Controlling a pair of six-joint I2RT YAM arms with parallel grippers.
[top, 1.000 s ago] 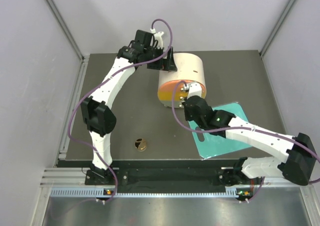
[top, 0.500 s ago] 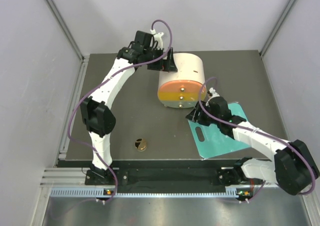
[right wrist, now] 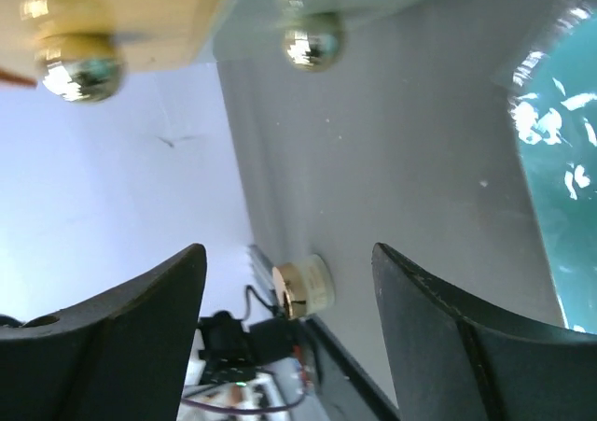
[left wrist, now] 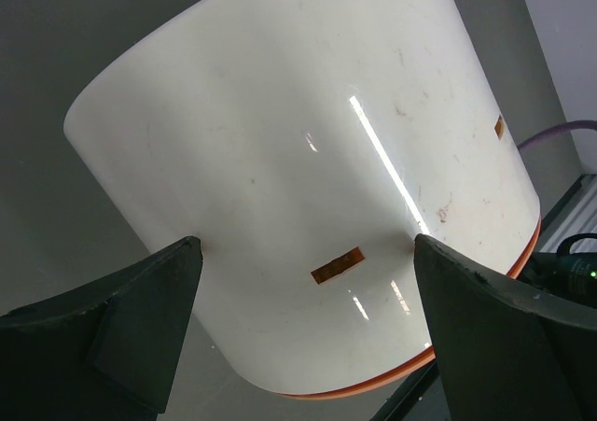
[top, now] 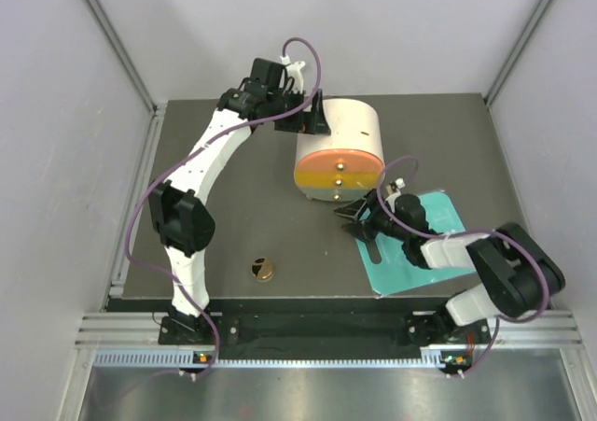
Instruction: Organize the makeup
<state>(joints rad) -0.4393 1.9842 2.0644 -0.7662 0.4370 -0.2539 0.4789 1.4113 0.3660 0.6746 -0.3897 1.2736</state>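
Of the makeup, only a round gold-topped compact (top: 262, 270) shows, lying alone on the dark mat near the front edge. In the right wrist view the compact (right wrist: 303, 286) sits far off between my fingers. My right gripper (top: 350, 220) hangs open and empty just in front of the cylindrical box's orange face (top: 338, 176), at the teal board's corner. The right gripper (right wrist: 287, 253) holds nothing. My left gripper (top: 313, 113) stands open over the cream box (left wrist: 308, 160). Its fingers (left wrist: 140, 318) sit to either side of the curved wall.
The cream-and-orange box (top: 340, 132) lies on its side at mid-back, with three gold knobs (right wrist: 70, 62) on its front. A flat teal board (top: 424, 253) lies at the right front. Grey walls close in the mat on three sides.
My right gripper has opened and drawn back from the box's orange front toward the teal board. The left arm has not moved.
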